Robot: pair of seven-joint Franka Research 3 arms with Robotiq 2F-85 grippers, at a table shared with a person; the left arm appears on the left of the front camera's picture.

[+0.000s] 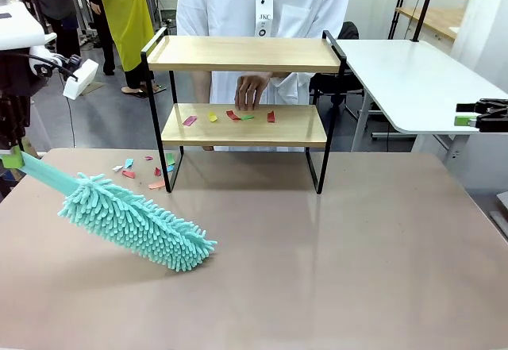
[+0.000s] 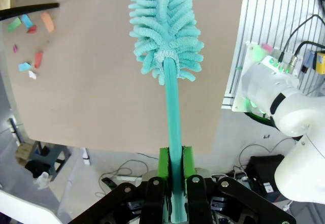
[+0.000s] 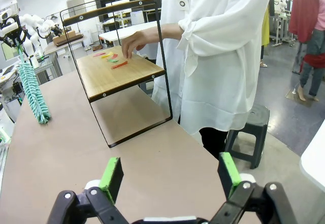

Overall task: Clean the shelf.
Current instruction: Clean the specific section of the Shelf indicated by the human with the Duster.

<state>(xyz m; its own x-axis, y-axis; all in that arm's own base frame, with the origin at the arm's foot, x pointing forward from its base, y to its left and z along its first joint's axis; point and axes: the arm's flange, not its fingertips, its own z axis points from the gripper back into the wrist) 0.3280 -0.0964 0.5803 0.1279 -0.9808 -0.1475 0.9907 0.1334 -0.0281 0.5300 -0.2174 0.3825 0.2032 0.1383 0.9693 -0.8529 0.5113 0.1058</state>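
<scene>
- Left gripper (image 2: 173,155): clamped on teal duster (image 1: 135,223) handle, 9 o'clock on table (image 1: 357,247).
- Right gripper (image 3: 171,176): jaws apart, empty.
- Shelf (image 1: 242,52): table's 12 o'clock; paper scraps (image 1: 230,116) on lower board.
- Person's badge (image 1: 263,17): print illegible.

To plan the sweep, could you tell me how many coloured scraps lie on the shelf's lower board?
5, on the lower board, left to right: pink scrap, yellow scrap, red scrap, green scrap by the person's hand, second red scrap. The hand may hide more.

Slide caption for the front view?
Left claw holds a teal duster over the table; a person's hand rests by coloured scraps on the lower board of the shelf.
</scene>
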